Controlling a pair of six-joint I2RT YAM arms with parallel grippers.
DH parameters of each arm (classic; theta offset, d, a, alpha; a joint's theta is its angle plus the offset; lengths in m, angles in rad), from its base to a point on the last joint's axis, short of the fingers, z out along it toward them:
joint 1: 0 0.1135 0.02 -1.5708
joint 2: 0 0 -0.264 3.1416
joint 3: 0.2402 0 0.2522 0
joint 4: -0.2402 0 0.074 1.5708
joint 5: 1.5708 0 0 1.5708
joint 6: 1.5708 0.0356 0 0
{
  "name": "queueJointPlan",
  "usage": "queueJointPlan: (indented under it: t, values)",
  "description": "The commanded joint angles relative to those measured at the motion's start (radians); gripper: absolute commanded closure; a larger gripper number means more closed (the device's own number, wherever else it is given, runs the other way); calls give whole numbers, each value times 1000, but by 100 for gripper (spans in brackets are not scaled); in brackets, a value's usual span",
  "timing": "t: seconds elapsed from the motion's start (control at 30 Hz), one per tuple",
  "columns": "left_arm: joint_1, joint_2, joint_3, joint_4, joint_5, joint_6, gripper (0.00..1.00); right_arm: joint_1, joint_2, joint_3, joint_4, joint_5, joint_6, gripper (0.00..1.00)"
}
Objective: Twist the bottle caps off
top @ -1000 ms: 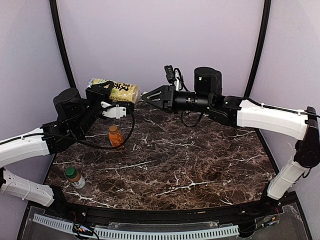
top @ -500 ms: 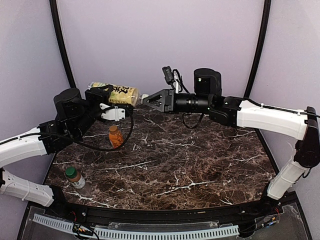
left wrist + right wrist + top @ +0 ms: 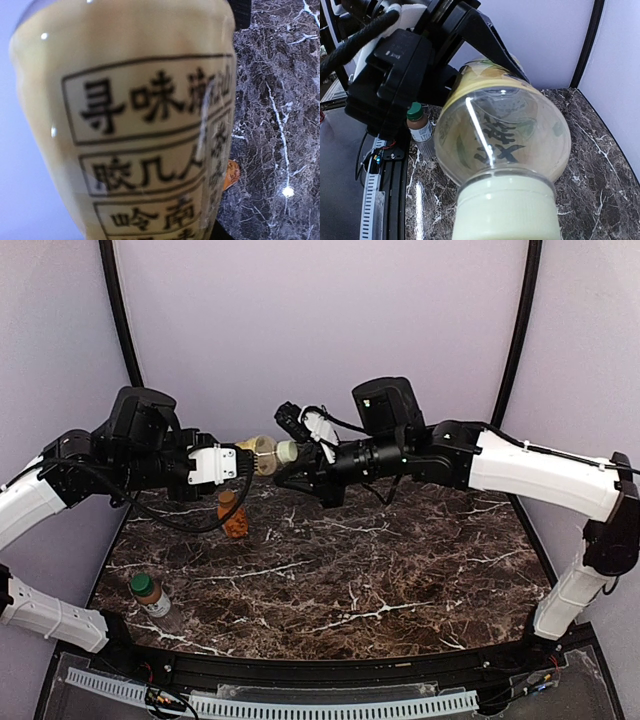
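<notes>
The tall yellow-labelled bottle (image 3: pixel 262 451) hangs level above the back of the table, between the two arms. My left gripper (image 3: pixel 238 454) is shut round its body, and the label (image 3: pixel 150 130) fills the left wrist view. My right gripper (image 3: pixel 293 455) is shut on the bottle's pale cap (image 3: pixel 505 212), which fills the bottom of the right wrist view and hides the fingers there. The short orange bottle (image 3: pixel 233 515) stands on the table under the held one. The small clear bottle (image 3: pixel 150 596) with a green cap stands at the near left.
The dark marble table (image 3: pixel 400 570) is ringed by lilac walls and black corner posts (image 3: pixel 517 330). A ribbed white strip (image 3: pixel 320 705) runs along the near edge. The left arm's cable (image 3: pixel 190 530) loops down close to the orange bottle.
The left arm swung the held bottle lower and toward the centre. The right gripper rolled its wrist, moved onto the cap and shut on it.
</notes>
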Motion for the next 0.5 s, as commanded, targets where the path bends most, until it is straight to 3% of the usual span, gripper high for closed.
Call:
queueJointPlan:
  t: [0.0,0.07,0.13,0.27,0.37,0.47]
  values:
    - [-19,29,6,-219,149,-64,67,13,-18,34,35,52,-158,100]
    - [-20,28,18,-243,184,-86,67,12,-43,7,40,54,-165,100]
    - [-19,26,18,-244,196,-106,67,12,-76,-17,40,54,-161,92]
    - [-19,22,-8,-179,147,-98,67,0,-136,-53,50,63,-62,58]
    - [-19,7,-71,31,-38,-32,67,-27,-151,-55,93,2,143,35]
    - [-20,-16,-165,250,-212,100,67,-44,-157,-87,170,-47,367,29]
